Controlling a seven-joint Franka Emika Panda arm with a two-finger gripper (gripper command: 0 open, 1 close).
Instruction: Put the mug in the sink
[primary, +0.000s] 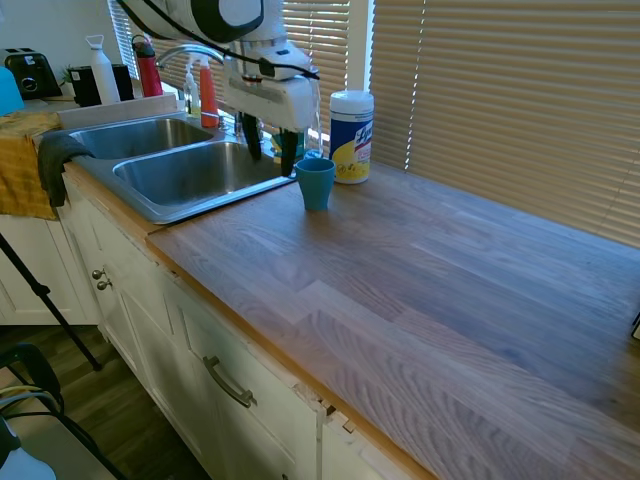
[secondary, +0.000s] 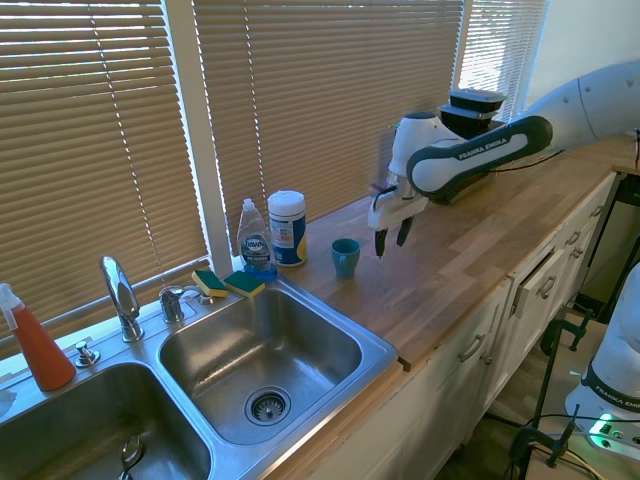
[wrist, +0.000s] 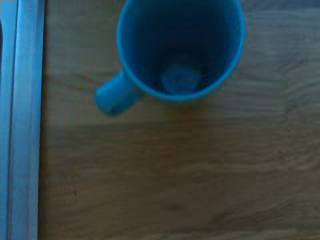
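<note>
The mug stood ungrasped on the worktop near the sink's edge; the pincer, released and empty, hung above it.

Daylight is passing through closed tan slat blinds lining the wall behind a wooden countertop. White cabinet fronts with metal handles are running under its front edge, above a dark wood floor. A black appliance, probably a microwave, is sitting at the countertop's far end.
</note>
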